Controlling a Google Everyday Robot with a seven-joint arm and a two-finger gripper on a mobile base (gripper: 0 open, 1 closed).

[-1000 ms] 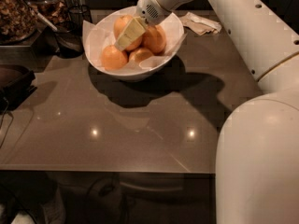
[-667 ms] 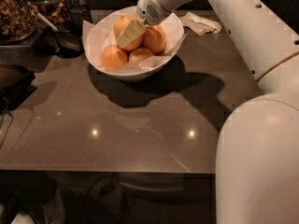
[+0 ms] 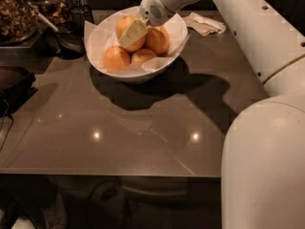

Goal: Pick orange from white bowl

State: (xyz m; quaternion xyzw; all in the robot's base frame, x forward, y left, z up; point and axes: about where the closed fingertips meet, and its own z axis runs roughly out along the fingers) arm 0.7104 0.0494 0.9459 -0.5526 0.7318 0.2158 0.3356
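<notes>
- Dim kitchen corner; glossy dark desk [image 3: 143, 128] carrying the white bowl [image 3: 125, 76] toward its far edge.
- In the bowl's rear half: the orange [image 3: 125, 25], largest of four, resting against three smaller oranges [image 3: 116, 58] on paper lining [image 3: 97, 37].
- Hand [image 3: 134, 32] lying over that orange's front, above the bowl's centre; clenched or released, cannot tell.
- Likely firm, fairly heavy and smooth-skinned, so prone to slip; best taken across the widest middle, clear of the neighbours.
- Against a second earlier: hand and orange in the same spot in the bowl, nothing lifted.
</notes>
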